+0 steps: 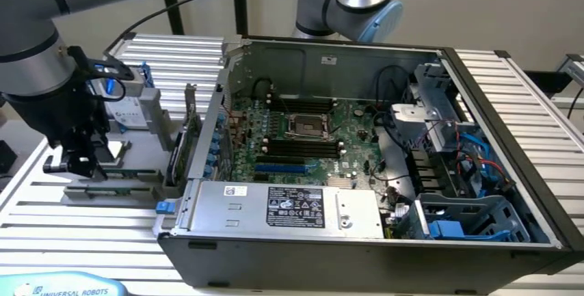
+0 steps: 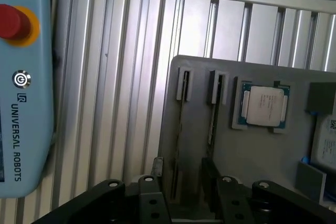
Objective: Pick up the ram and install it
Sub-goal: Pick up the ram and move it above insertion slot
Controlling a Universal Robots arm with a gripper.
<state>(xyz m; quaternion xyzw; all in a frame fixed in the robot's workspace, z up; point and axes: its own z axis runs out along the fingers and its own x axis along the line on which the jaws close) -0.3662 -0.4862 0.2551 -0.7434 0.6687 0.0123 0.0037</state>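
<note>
Pick-up step: the open, empty gripper sits over the ram, at 9 o'clock of the case in the exterior view. I think a grab needs a straight, gentle squeeze.

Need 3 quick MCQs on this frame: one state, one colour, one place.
1. The computer case is:
A. shut, panel on
B. open, motherboard exposed
C. lying face down

2. The round button on the teach pendant is:
A. red
B. green
C. white

3. The silver processor chip sits:
A. in the motherboard's socket
B. on the teach pendant
C. in a pocket of the grey tray

Answers:
1. B, since the exterior view looks down at a slant onto the board and its black slots.
2. A, since the wrist view shows it red on a yellow ring.
3. C, since the wrist view shows it framed by the tray's pocket, beside two narrow slots.
</note>
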